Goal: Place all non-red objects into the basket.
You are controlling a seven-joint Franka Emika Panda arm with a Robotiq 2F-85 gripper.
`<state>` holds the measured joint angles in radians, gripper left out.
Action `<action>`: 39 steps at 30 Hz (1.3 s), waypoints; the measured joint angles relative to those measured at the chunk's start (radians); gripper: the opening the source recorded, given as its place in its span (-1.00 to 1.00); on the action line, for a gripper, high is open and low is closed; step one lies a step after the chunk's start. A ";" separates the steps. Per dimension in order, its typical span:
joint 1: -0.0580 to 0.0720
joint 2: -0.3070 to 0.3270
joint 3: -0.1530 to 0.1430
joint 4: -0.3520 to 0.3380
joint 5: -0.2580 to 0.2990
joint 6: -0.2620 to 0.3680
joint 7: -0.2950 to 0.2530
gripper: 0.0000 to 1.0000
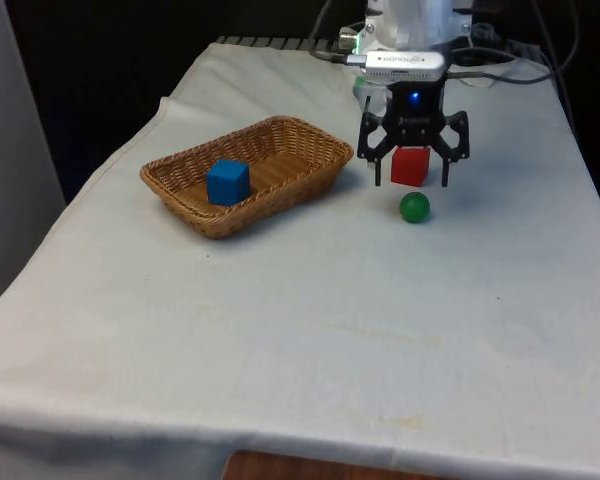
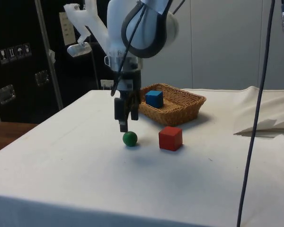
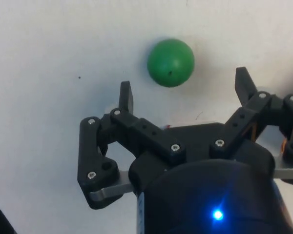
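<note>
red cube (image 1: 410,167): upper corners masked by the hand (image 1: 412,178) in the front view
blue cube (image 2: 154,99): base sunk behind the basket (image 2: 180,109) rim, side view

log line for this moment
gripper: open, above green ball | blue cube: in basket | red cube: on table

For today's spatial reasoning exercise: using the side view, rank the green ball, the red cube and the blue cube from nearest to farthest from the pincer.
1. Green ball: on the cloth just below the open pincer.
2. Red cube: on the cloth, beside the ball, toward the basket side.
3. Blue cube: farthest, inside the basket.
</note>
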<state>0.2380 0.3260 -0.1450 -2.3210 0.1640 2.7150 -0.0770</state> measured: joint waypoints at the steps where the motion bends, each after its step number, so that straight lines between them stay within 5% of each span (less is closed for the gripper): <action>1: -0.001 0.003 0.000 0.000 0.003 0.000 -0.004 1.00; 34: -0.001 0.117 0.004 0.058 0.016 0.016 -0.005 1.00; 35: -0.001 0.118 0.005 0.058 0.016 0.016 -0.005 0.90; 37: -0.001 0.119 0.005 0.058 0.017 0.016 -0.005 0.16; 39: -0.001 0.120 0.006 0.058 0.017 0.016 -0.005 -0.30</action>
<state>0.2370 0.4460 -0.1390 -2.2630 0.1810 2.7310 -0.0820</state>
